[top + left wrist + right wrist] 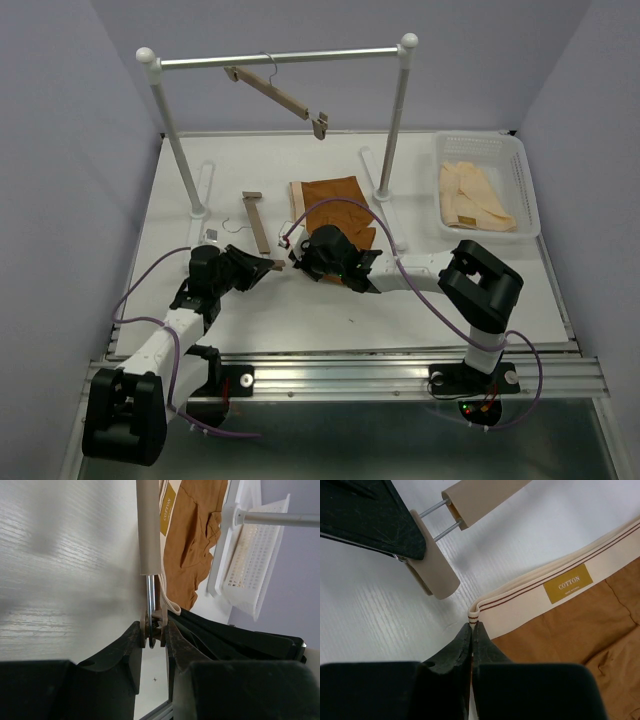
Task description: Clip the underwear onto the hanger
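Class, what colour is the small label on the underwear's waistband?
Mustard yellow with pale lettering; the label on the underwear shows best in the right wrist view.

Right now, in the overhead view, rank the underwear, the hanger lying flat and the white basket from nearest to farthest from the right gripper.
1. underwear: its waistband corner is pinched in the right gripper.
2. hanger: lying just to the gripper's left, clip end close by.
3. white basket: far off at the back right.

The top camera looked down from above and behind me over the whole table (300,315). Both wrist cameras sat close, sharing the hanger (149,530) and underwear (560,630) in their upper halves.
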{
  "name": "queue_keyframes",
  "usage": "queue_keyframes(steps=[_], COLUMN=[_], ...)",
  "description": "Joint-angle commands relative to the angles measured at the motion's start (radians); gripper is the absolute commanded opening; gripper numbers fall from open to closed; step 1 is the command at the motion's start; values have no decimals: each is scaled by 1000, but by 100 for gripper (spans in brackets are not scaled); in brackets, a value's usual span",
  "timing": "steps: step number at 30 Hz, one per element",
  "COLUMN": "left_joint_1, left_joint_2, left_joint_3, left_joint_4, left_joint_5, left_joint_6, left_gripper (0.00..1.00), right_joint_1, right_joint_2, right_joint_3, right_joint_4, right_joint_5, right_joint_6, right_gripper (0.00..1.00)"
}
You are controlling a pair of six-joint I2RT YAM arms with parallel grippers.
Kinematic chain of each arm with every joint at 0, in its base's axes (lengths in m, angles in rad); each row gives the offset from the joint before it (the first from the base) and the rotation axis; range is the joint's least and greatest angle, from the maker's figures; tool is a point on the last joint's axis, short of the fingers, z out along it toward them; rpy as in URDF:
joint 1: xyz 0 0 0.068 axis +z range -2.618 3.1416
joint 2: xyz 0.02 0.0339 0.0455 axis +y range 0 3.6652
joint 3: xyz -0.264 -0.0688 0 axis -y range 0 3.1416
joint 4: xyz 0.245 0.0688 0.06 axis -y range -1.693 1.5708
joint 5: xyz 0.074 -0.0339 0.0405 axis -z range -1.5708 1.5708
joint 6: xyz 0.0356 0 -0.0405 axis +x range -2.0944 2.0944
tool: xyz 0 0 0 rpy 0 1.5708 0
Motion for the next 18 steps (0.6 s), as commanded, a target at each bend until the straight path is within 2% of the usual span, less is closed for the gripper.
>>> queue_keyframes(steps=[1, 18], left_joint_1=[2, 1], left_joint_2=[8, 112], left_joint_3=[15, 75], left_joint_4=[85, 96], left_joint_5=[16, 59], left_joint_6=[-27, -20], left_gripper=[0, 0], right_joint_1=[9, 29], right_joint_2=[-17, 44], right_joint_3=[3, 30], right_joint_4=[85, 87], right_joint_5=[-50, -44], right_joint_6=[15, -3], right_gripper=[1, 1])
